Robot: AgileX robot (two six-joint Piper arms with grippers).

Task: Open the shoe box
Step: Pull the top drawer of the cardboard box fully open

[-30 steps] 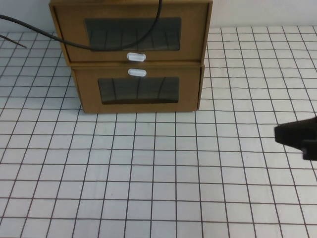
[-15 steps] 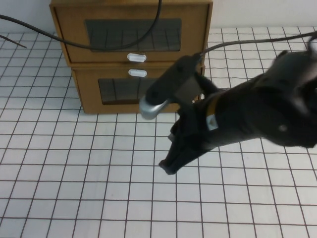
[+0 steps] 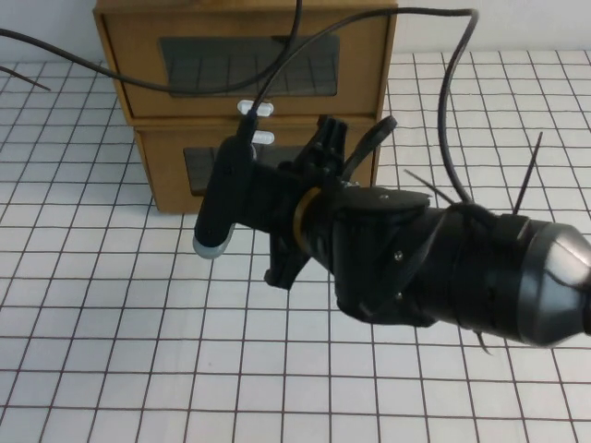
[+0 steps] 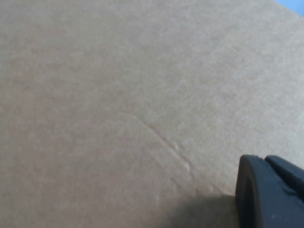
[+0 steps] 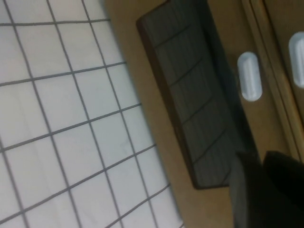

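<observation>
Work surface: a flat white table [image 3: 92,369], ruled with thin dark lines into a regular square grid that covers all of it in the high view. Far side: a plain pale wall [image 3: 499,23], unmarked, meeting the table in a straight line. Lighting: even and diffuse, shadows soft. The same gridded surface appears in the right wrist view

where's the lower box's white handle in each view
High view: white handle, upper centre on the lower box; right gripper just to its right.
Left wrist view: not in it, only cardboard and the left gripper.
Right wrist view: handle beside the dark window, beyond the right gripper.
Shared landmark: that dark window, high and right wrist views.
</observation>
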